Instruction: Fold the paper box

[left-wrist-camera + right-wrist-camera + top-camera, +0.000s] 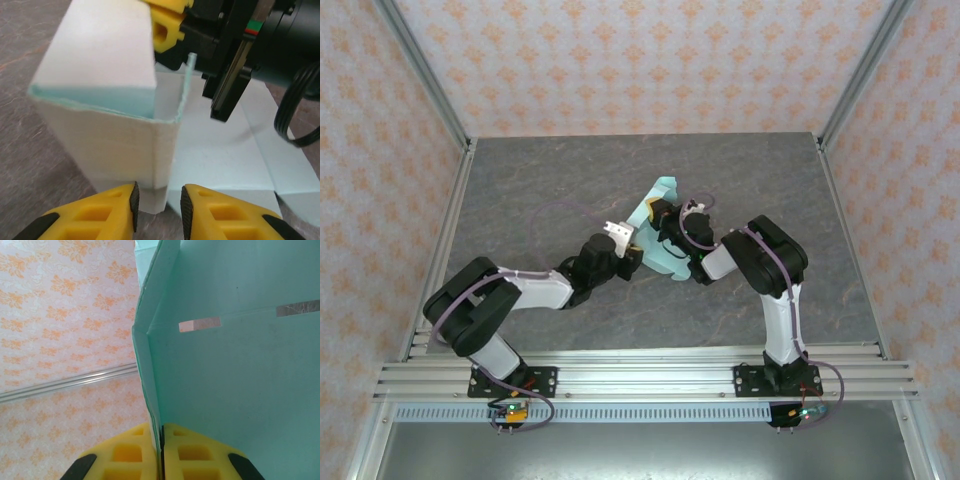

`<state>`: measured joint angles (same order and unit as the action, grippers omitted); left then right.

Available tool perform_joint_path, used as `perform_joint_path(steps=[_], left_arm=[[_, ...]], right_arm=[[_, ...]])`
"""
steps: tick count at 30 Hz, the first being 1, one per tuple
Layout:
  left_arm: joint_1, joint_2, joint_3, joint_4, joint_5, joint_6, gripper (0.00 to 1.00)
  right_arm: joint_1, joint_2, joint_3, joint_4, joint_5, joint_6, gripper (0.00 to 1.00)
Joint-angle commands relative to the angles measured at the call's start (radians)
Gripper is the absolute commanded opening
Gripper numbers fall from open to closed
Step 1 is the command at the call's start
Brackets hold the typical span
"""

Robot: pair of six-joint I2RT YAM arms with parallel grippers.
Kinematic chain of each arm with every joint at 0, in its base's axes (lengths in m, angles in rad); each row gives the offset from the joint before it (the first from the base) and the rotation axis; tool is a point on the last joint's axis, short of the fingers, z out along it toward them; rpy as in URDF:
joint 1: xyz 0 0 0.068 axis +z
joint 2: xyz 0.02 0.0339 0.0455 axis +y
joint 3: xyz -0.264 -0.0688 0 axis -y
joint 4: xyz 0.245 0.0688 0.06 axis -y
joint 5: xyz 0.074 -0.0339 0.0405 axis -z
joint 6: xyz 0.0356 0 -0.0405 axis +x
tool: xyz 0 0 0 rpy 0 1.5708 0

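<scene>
Much of the paper box [663,188] hides beneath the right gripper [658,215].

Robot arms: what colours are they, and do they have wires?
The left arm and right arm are black at the joints with white tubes between. A thin purple wire loops along each. The left hand and right hand have chunky yellow fingers with square holes.

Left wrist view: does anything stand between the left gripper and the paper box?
Nothing visible does. The left gripper stands open right at the raised corner of the paper box; the right gripper pinches one of its walls.
</scene>
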<state>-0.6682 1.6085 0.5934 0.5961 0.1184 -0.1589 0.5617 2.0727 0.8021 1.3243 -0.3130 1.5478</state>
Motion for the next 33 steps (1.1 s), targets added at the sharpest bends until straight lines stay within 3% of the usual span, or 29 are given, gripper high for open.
perform_joint_path(steps=[1,6,11,13,20,23,33], left_arm=[[-0.009,0.032,0.054,0.026,-0.045,-0.005,0.31],[-0.010,0.087,0.094,-0.006,-0.165,-0.060,0.31],[-0.010,0.125,0.098,-0.006,-0.287,-0.118,0.41],[-0.010,0.128,0.101,-0.009,-0.303,-0.121,0.48],[-0.010,0.161,0.174,-0.044,-0.352,-0.099,0.49],[-0.009,0.183,0.213,-0.050,-0.350,-0.101,0.46],[-0.010,0.230,0.269,-0.064,-0.368,-0.119,0.21]], right_arm=[[0.026,-0.012,-0.002,-0.047,0.001,0.005,0.10],[0.046,-0.031,-0.030,-0.053,0.055,0.015,0.09],[0.048,-0.087,-0.060,-0.109,0.104,0.002,0.09],[0.050,-0.109,-0.067,-0.129,0.112,-0.008,0.09],[0.063,-0.134,-0.073,-0.162,0.143,-0.002,0.09],[0.067,-0.125,-0.061,-0.178,0.146,-0.003,0.09],[0.078,-0.120,-0.090,-0.195,0.147,-0.035,0.10]])
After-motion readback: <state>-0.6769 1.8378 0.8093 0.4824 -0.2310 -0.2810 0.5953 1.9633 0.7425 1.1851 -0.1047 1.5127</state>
